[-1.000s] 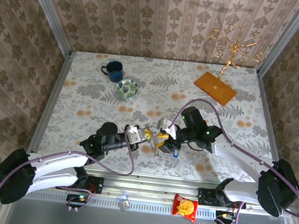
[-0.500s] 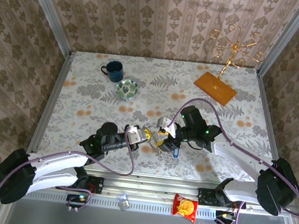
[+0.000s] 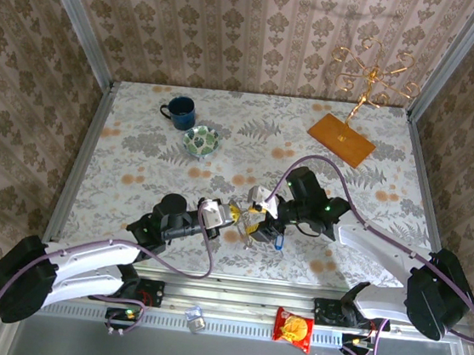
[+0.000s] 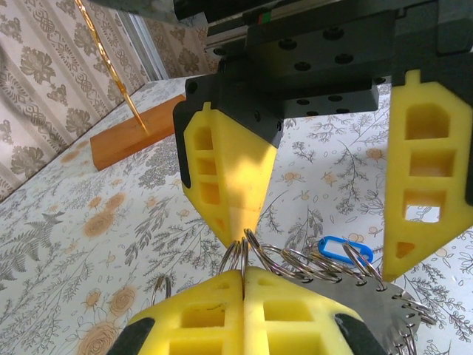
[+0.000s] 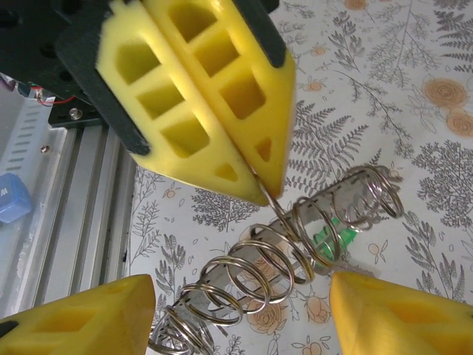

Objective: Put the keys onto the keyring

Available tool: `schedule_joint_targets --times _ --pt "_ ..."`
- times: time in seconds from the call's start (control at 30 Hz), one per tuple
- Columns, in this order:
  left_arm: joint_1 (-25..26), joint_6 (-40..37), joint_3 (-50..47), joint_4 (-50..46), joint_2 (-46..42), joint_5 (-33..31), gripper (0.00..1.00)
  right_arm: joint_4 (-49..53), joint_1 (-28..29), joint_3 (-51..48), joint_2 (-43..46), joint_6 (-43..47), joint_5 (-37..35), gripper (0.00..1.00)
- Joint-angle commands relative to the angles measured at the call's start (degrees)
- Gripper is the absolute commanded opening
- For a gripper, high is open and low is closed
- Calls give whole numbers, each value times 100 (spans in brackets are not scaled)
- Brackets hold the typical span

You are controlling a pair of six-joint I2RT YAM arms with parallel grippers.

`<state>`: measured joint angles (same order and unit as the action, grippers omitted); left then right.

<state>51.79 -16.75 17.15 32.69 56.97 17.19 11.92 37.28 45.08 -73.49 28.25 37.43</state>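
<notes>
Near the middle of the table, a little toward the near side, the two arms meet nose to nose. Clenched tight, the left end effector point(image 4: 242, 275) pinches one wire loop of the keyring point(image 4: 292, 262), which looks like a long coil of silvery loops. Facing it, the right end effector point(image 5: 242, 287) is spread wide, its yellow fingers on either side of the coil and gripping nothing. A blue tag point(image 4: 344, 248) lies on the table, apart from the loops, and a green tag point(image 5: 329, 240) shows among them.
</notes>
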Motion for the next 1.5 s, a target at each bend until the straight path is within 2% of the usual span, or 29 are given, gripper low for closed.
schedule_joint_targets --times 0.0,0.27,0.6,0.67,0.73,0.87,0.93,1.17,1.47 --pt "30 -30 -45 264 42 105 0 16 68 150 70 168 325 64" --pt "35 -22 -43 258 33 30 0 532 167 150 186 327 274 60" --pt "31 18 -53 255 86 39 0 682 667 -76 722 579 465 59" --pt "31 40 -78 273 86 63 0 609 629 -148 871 565 172 58" --pt "32 49 -112 329 94 104 0 173 504 -297 1004 371 -286 52" --pt "33 84 -141 378 103 179 0 -605 304 -462 1018 180 -905 32" --pt "32 89 -172 434 120 205 0 -807 301 -461 894 205 -1061 28" --pt "28 120 -212 518 113 249 0 -1093 306 -460 486 137 -712 30" --pt "32 137 -221 559 130 311 0 -1176 321 -450 265 201 -804 30"
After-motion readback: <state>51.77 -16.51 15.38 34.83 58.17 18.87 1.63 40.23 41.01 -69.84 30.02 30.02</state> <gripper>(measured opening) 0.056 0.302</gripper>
